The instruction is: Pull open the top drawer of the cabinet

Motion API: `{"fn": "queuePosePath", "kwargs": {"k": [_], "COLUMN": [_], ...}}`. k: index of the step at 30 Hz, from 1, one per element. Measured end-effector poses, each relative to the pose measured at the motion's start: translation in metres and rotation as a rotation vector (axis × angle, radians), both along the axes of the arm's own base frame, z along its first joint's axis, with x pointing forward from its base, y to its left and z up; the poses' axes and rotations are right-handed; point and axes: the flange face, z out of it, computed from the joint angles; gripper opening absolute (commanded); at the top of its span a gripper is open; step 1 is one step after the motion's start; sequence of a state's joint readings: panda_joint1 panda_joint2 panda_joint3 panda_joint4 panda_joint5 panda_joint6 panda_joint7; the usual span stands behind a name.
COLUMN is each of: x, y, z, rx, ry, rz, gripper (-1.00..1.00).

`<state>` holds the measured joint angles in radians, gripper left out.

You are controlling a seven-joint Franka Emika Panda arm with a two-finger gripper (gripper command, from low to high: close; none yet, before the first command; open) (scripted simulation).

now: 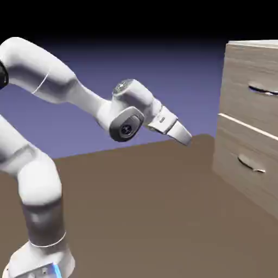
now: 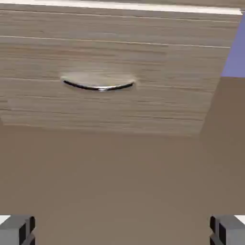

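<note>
Exterior view finds the cabinet (image 1: 251,117) at 3 o'clock, both fronts flush; the top drawer (image 1: 252,84) is shut, its silver handle (image 1: 263,90) untouched. The gripper (image 1: 183,135) sits near centre frame, well apart from the cabinet, nothing held. Hand view shows the two grey fingertips (image 2: 16,228) at 7 and 5 o'clock, spread wide.

Risk noted: the hand view holds one drawer front (image 2: 110,72) with a curved handle (image 2: 99,85) at 12 o'clock. Judging by the tabletop (image 2: 119,182) directly beneath it, this is probably the lower drawer (image 1: 247,163), identical in look. An approach straight along the present line of sight would likely engage the wrong handle (image 1: 251,163). A second risk: the handles are slim and shallow, so the fingers closing slightly off could slip away on the pull.

Pose: the arm (image 1: 65,87) rises from 8 o'clock, elbow high at 10 o'clock, forearm sloping toward centre. The wrist tips the gripper down and toward 4 o'clock, below the top handle's level.
</note>
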<state>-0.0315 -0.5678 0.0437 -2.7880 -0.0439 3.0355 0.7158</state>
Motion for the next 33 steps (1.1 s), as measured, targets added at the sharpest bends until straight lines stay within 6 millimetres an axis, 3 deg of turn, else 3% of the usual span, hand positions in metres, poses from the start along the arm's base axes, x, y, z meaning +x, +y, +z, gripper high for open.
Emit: {"fn": "queuePosePath", "kwargs": {"k": [7, 15, 23, 33], "x": [0.024, 0.055, 0.090, 0.135], "y": [0.029, 0.068, 0.104, 0.134], "z": [0.041, 0.060, 0.052, 0.019], "rx": [-0.453, -0.968, -1.450, -1.986], "ry": [-0.056, -0.029, 0.068, 0.239], "rz": [0.213, 0.455, 0.712, 1.059], "gripper": [1.00, 1.00, 1.00, 1.00]}}
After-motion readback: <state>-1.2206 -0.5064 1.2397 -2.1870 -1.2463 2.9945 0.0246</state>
